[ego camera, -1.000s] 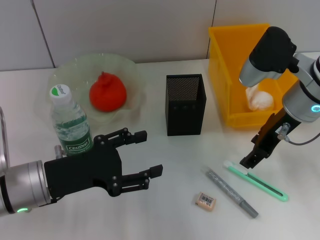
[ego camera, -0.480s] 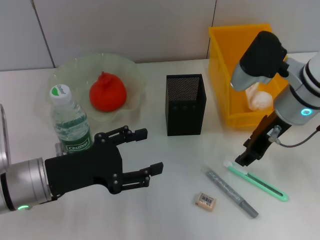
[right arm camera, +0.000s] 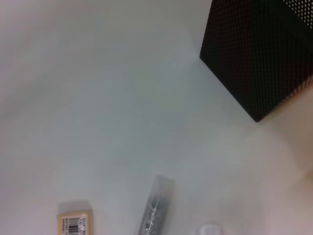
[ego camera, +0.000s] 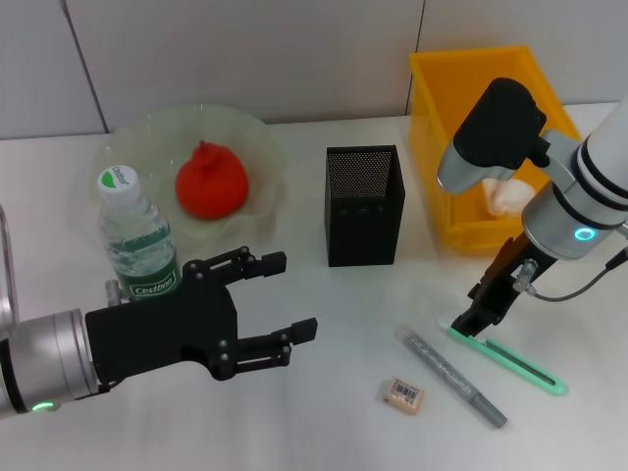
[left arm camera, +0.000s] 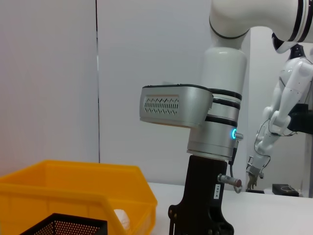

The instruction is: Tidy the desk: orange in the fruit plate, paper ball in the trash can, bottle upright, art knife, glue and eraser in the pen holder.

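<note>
Head view: the orange (ego camera: 210,182) is seen resting in the fruit plate (ego camera: 257,137), with the bottle (ego camera: 138,242) upright just beside the plate. The left pincer (ego camera: 285,299) is held well above the table (ego camera: 324,412) near the bottle, its fingers apart and nothing between them. The right pincer (ego camera: 470,322) is lowered onto the near end of a green art knife (ego camera: 510,358); its fingers are partly apart. A grey glue stick (ego camera: 453,377) and the eraser (ego camera: 403,393) lie beside the knife. The paper ball (ego camera: 504,195) is partly visible inside the trash can (ego camera: 446,147). The pen holder (ego camera: 363,205) stands between plate and can.

Right wrist view: only the eraser (right arm camera: 75,224), glue stick (right arm camera: 154,207), pen holder (right arm camera: 261,54) and the knife's white tip are shown.
</note>
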